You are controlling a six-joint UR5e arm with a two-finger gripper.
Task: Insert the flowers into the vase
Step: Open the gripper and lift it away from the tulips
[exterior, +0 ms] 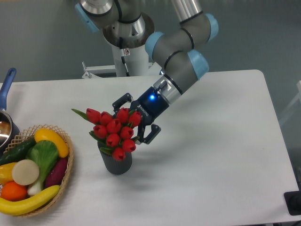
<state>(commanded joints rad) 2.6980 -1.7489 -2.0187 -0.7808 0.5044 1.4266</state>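
The flowers (pixel 114 127), a bunch of red tulips with green leaves, stand with their stems down in the vase (pixel 116 164), a small dark grey cylinder on the white table. The bunch leans a little to the left and hides the vase's mouth. My gripper (pixel 130 121) is right behind and to the right of the flower heads, reaching in from the upper right. Its dark fingers (pixel 151 134) are spread wide, one above the bunch and one at its lower right. They do not press on the flowers. The stems are hidden.
A wicker basket (pixel 67 162) of toy fruit and vegetables sits at the front left, close to the vase. A pot with a blue handle (pixel 8 82) is at the left edge. The robot base (pixel 128 52) stands at the back. A black object (pixel 294 202) is at the bottom right corner.
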